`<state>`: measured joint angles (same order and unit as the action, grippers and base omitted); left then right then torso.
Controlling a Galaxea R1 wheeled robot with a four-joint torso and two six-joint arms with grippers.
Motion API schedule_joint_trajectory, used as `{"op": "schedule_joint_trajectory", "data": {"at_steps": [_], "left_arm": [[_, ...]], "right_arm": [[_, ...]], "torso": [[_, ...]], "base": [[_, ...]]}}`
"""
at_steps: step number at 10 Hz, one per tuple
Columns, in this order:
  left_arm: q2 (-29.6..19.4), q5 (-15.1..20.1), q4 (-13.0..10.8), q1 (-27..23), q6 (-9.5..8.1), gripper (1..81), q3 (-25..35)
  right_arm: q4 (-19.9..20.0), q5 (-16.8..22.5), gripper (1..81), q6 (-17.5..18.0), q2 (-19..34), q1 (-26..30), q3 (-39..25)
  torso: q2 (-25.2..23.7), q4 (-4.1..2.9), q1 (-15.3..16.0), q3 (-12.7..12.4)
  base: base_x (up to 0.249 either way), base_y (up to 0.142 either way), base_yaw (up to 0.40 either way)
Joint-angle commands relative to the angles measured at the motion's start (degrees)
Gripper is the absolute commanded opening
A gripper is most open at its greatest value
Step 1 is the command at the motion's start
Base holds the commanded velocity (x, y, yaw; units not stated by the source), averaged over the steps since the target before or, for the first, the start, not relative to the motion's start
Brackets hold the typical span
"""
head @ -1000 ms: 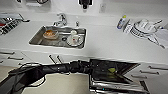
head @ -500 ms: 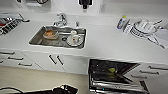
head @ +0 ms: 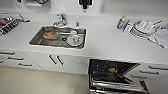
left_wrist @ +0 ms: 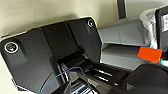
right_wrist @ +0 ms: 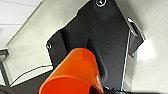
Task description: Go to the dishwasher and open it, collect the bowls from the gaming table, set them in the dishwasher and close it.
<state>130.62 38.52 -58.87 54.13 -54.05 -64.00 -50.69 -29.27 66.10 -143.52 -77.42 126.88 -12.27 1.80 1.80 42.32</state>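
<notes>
Facing the long white counter (head: 110, 46) from above, I have the steel sink (head: 37, 40) with its dirty crockery to one side and the dishwasher (head: 100, 65) below the worktop on the other. Its door is dropped open and the dark racks are pulled into view.

A second ago a dark arm of mine stretched across the cabinet fronts toward that opening. Half a second ago it was low and drawing back. Now the head view has no arm in front of the appliance.

What remains inside is the pale yellow-green bowl (head: 111, 70), resting in the rack. I judge the first of the two bowls delivered.

The smaller orange-red bowl (right_wrist: 75, 72) looms close under my right wrist camera, its flared wall hard against the dark plate. From the left wrist an orange patch also shows off to the side, well away from the appliance.

It looks carried, but I cannot tell whether my right pincer is clamped on it. I cannot tell how my left pincer stands either.

By my reckoning the job is past halfway: one bowl is still to go in and the door is still to be shut.
</notes>
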Motion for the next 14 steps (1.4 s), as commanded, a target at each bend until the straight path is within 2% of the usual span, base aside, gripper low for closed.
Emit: {"op": "schedule_joint_trajectory", "data": {"at_steps": [1,3,5,6,10,12,13,14], "left_arm": [[0.1,-4.9,-7.8,6.4,0.35,81.1,-3.0],[0.7,-9.5,-7.9,9.3,0.53,81.1,-8.1],[1.2,-11.9,-8.5,12.2,1.14,81.1,-12.4],[1.4,-15.8,-8.4,13.6,1.06,81.1,-15.3],[5.4,-27.0,-8.5,20.0,1.06,81.1,-29.9],[6.7,-33.1,-8.1,23.1,1.06,81.1,-35.9],[7.8,-35.2,-8.3,24.6,1.05,81.1,-39.0],[9.5,-35.5,-8.1,25.6,1.06,81.1,-42.7]], "right_arm": [[1.6,3.2,1.0,1.7,12.0,6.4,-15.2],[3.0,5.5,1.0,1.7,15.3,9.9,-21.0],[5.4,6.1,1.0,1.8,18.4,12.7,-24.0],[6.0,7.5,1.0,1.8,19.8,14.4,-25.9],[8.8,16.2,1.0,1.8,24.8,24.9,-36.0],[10.4,19.8,1.0,1.8,25.8,29.1,-38.8],[11.0,21.3,1.0,1.8,26.7,31.5,-40.2],[11.8,22.8,1.0,1.8,27.6,33.9,-42.0]], "torso": [[0.0,0.00,0.0,0.0],[0.0,0.00,0.0,0.0],[0.0,0.00,0.0,0.0],[0.0,0.00,0.0,0.0],[0.0,0.00,0.0,0.0],[0.0,0.00,0.0,0.0],[0.0,0.00,0.0,0.0],[0.0,0.00,0.0,0.0]], "base": [[0.000,0.000,0.000],[0.000,0.000,0.000],[0.000,0.000,0.000],[0.000,0.000,0.000],[0.000,0.000,0.000],[0.000,0.000,0.000],[0.000,0.000,0.000],[0.000,0.000,0.000]]}}
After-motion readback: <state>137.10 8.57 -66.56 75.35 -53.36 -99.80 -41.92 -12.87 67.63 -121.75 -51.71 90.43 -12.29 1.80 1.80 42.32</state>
